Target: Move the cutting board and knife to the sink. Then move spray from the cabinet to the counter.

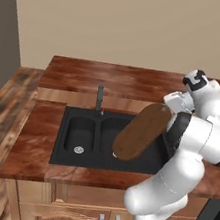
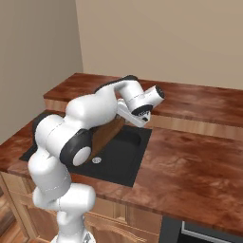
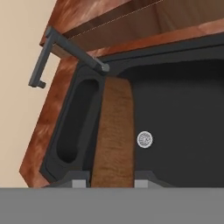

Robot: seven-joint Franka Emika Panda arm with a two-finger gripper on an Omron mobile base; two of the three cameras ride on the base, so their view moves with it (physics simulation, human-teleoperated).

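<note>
A reddish-brown wood counter (image 1: 36,140) surrounds a black double sink (image 1: 74,152). The hand (image 3: 112,180) is clenched on the cutting board (image 1: 143,132), held tilted over the larger basin. The hand view alone shows its fingertips (image 3: 78,181) flanking the board's edge and the faucet (image 3: 65,50) above.

A home kitchen. A black double-bowl sink (image 1: 85,135) sits sunk into a reddish wood-grain counter (image 1: 36,140), with a dark faucet (image 1: 99,99) at the sink's 12 o'clock edge. Wooden cabinets (image 1: 59,210) with raised-panel doors stand under the counter at 6 o'clock. A plain beige wall (image 1: 126,23) rises behind.
</note>
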